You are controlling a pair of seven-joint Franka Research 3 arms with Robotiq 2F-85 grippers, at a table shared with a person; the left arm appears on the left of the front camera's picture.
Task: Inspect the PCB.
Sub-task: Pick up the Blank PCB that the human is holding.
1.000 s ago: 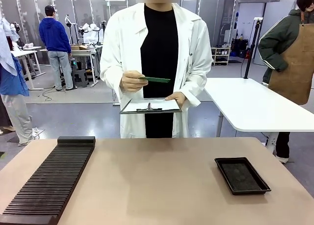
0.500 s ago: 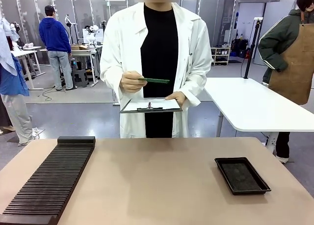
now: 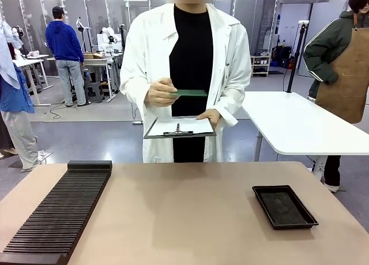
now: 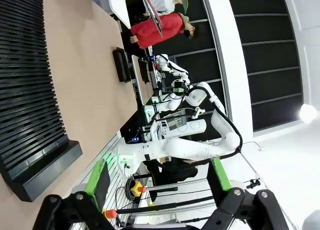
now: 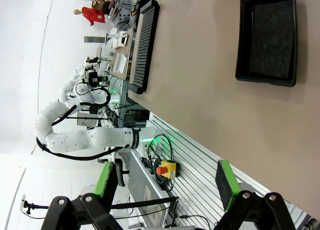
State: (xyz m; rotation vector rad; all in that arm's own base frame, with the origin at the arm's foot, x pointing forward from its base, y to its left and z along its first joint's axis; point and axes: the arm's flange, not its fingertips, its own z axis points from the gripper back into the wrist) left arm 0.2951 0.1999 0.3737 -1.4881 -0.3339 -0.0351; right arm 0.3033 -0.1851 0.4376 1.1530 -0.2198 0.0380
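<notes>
At the far side of the tan tabletop (image 3: 190, 219), a person in a white lab coat holds the thin, green, rectangular PCB (image 3: 191, 93) by one short end in one hand (image 3: 159, 93). The board is nearly level, edge-on to the front camera, at chest height and well above the table. That raised, flat hold looks meant to bring the board's face under the person's eyes, so I judge the inspection to be under way.

The other hand (image 3: 211, 116) supports a dark clipboard with white paper (image 3: 180, 127) just below the board, tipped slightly toward the person, probably so findings can be noted.

On the table, a long black ribbed rack with narrow slots (image 3: 57, 213) lies along the robot's left side. A shallow black rectangular tray (image 3: 283, 206) sits at the right with its dark floor bare. Both are in front of the robot, likely so that the arms can reach them.

The left gripper (image 4: 159, 190) hangs back at the table's near edge beside the rack's end, jaws spread wide with nothing between them. The right gripper (image 5: 165, 187) is likewise spread and empty, back from the edge on the tray's side. Held back like this, the arms leave the working space to the person.
</notes>
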